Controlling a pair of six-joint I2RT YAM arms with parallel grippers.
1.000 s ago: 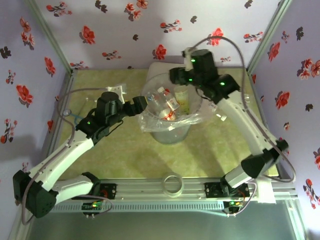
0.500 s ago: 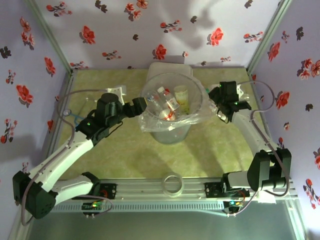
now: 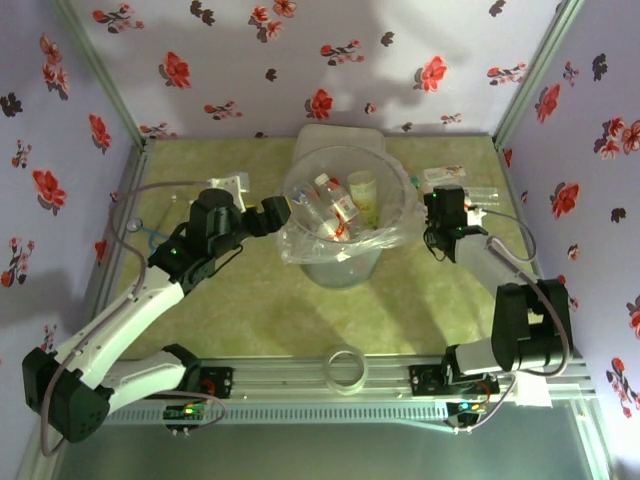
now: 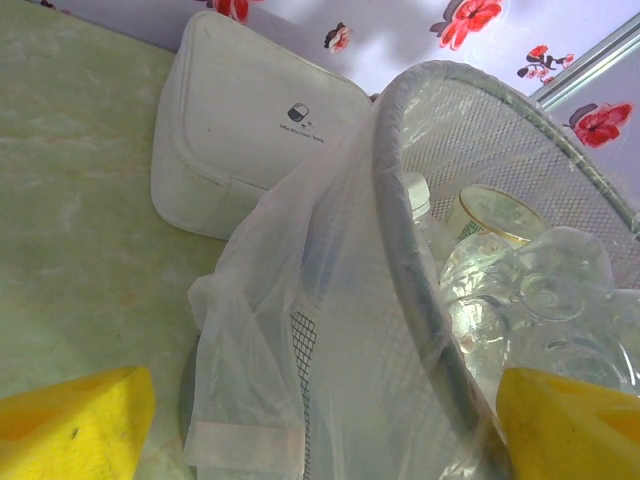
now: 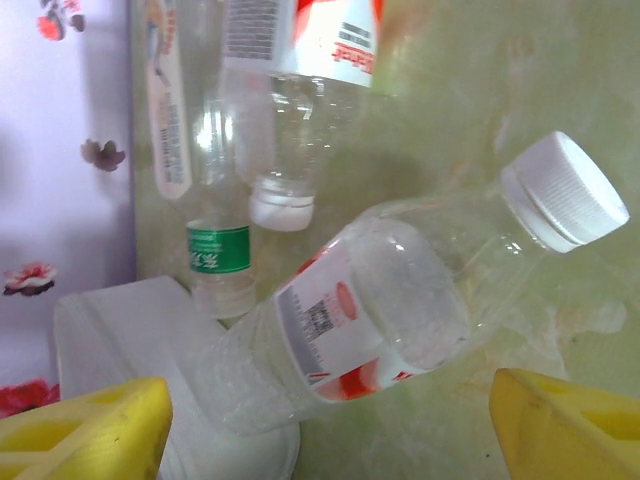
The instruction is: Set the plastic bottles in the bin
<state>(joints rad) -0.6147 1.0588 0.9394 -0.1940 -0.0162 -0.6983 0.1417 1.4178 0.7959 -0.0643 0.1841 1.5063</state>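
Left gripper [image 4: 320, 428] jaws wide apart, bag-lined bin [image 4: 395, 190] right in front, white box [image 4: 235, 120] behind. Right gripper [image 5: 325, 432] gaping over white-capped bottle [image 5: 370, 320], green-banded bottle [image 5: 218, 250] alongside.

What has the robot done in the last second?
The right gripper swung away from above the bin, to the right and down, and now hangs open over the bottles lying on the table. It has not gripped any. The left gripper, the bin and the bottles inside stayed about where they were.
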